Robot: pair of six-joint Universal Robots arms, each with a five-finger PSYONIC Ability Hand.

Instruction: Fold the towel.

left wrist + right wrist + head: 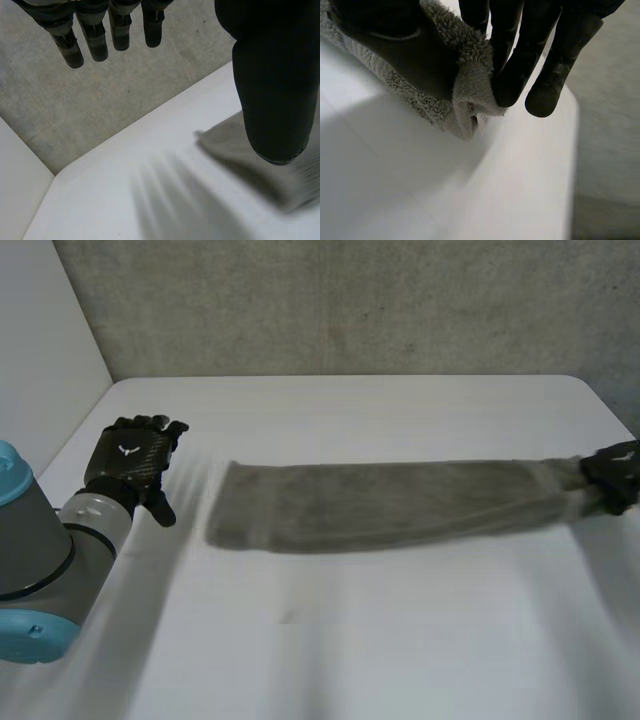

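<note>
**Operator:** Item and location?

**Cataloguer:** One grey terry towel [390,505], laid out as a long narrow band, its right end lifted off the white table [330,650] by your right hand. One short end sits between the thumb and fingers of your right hand [520,60]. The other short end lies near your left hand's [135,462] thumb tip, apart from it.

**Operator:** Hands?

**Cataloguer:** Right: the thumb presses the hemmed end of the cloth against the fingertips, a firm pinch on the bunched edge. Left: fingers straight and slightly spread, thumb out, nothing between them, held above the table.

**Operator:** Handling notes?

**Cataloguer:** Judged soft, limp and light. The looped pile should grip your fingers and not slip. Not fragile. It has no stiffness, so expect it to sag and drag wherever it hangs unsupported. The stacked layers may also slide apart if you catch only the top one.

**Operator:** Where do I take hold?

**Cataloguer:** At the free short end beside your left thumb. Pinch through every layer at the hem, close to a corner, matching the right hand's hold.
</note>
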